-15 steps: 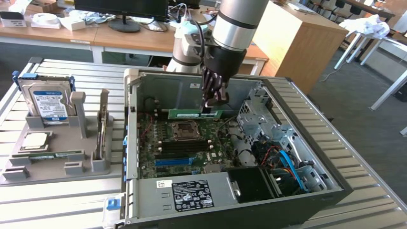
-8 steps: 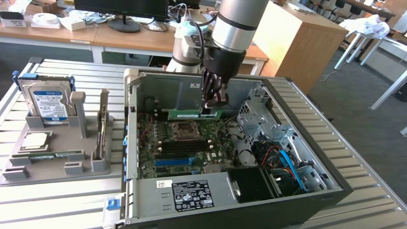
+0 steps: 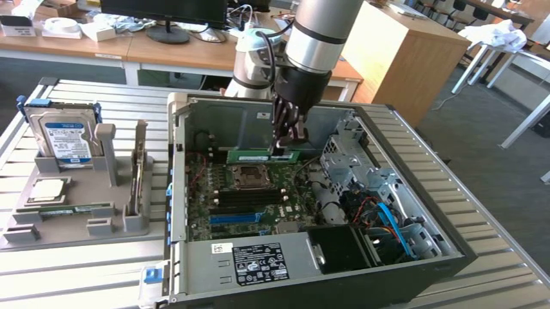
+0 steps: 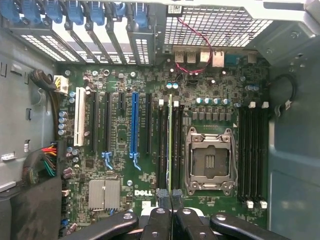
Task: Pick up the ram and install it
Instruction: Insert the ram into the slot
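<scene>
While I hold the arm over the open computer, the exterior view's left shows a grey stand (image 3: 77, 225) on the slatted table. It keeps spare parts upright or flat so that each can be taken cleanly. A hard drive (image 3: 64, 138) stands on edge at the stand's back, a square silver processor chip (image 3: 47, 188) lies flat in front of it, and a second green stick (image 3: 64, 210) lies in a low cradle, untouched.

Moving right, the computer case (image 3: 257, 261) lies on its side with the cover off, so the motherboard (image 3: 249, 206) faces up and I can reach it from above. Near the middle of the board sits the empty processor socket (image 3: 252, 172).

Just beyond that socket, my pincer (image 3: 290, 138) points straight down into the case, clamped shut on the ram (image 3: 257, 156). I grip the thin green stick by its upper edge, so its contact edge is free and faces the board.

From my wrist view I look down along the ram (image 4: 170, 140) edge-on, between my fingertips (image 4: 162, 196). It runs parallel to the black memory slots (image 4: 162, 145) beside the socket (image 4: 210, 160) and appears lined up over one of them. I cannot tell whether its lower edge touches the slot.

On the exterior view's right are a metal drive cage (image 3: 344, 161) and blue cables (image 3: 387, 219), well apart from my grip.
</scene>
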`<state>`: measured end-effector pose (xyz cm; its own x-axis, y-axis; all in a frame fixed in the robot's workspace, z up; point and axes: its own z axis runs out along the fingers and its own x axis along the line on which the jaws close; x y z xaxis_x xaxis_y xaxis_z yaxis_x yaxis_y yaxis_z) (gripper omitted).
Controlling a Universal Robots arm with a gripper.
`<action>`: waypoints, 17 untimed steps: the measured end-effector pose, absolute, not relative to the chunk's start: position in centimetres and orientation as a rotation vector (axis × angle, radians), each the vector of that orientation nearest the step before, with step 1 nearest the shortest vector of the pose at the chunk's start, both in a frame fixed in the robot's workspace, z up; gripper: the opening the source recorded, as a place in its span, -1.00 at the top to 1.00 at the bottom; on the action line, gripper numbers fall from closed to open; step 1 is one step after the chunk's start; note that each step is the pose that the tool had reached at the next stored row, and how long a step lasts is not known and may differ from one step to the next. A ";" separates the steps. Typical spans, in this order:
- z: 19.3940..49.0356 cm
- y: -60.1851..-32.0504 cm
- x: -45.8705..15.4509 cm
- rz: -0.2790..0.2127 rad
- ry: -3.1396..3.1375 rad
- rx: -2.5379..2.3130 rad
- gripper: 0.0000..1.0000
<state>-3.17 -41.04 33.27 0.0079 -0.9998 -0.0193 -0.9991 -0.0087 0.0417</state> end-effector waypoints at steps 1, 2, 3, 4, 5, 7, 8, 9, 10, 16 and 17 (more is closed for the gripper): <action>33.2 -41.0 -3.2 -0.067 -2.200 2.219 0.77; 33.2 -41.0 -3.2 -0.067 -2.200 2.219 0.77; 33.2 -41.0 -3.2 -0.067 -2.200 2.219 0.77; 33.2 -41.0 -3.2 -0.066 -2.200 2.218 0.77; 33.2 -41.0 -3.2 -0.066 -2.200 2.218 0.77; 33.1 -41.0 -3.2 -0.065 -2.200 2.218 0.77; 33.0 -41.0 -3.2 -0.064 -2.199 2.217 0.77; 33.0 -41.0 -3.2 -0.063 -2.199 2.217 0.77; 32.9 -41.0 -3.2 -0.063 -2.199 2.217 0.77; 32.7 -41.0 -3.2 -0.060 -2.197 2.216 0.77; 32.6 -41.0 -3.2 -0.060 -2.197 2.215 0.77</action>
<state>-3.17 -41.04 32.63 0.0079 -0.9999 -0.0128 -0.9991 -0.0085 0.0417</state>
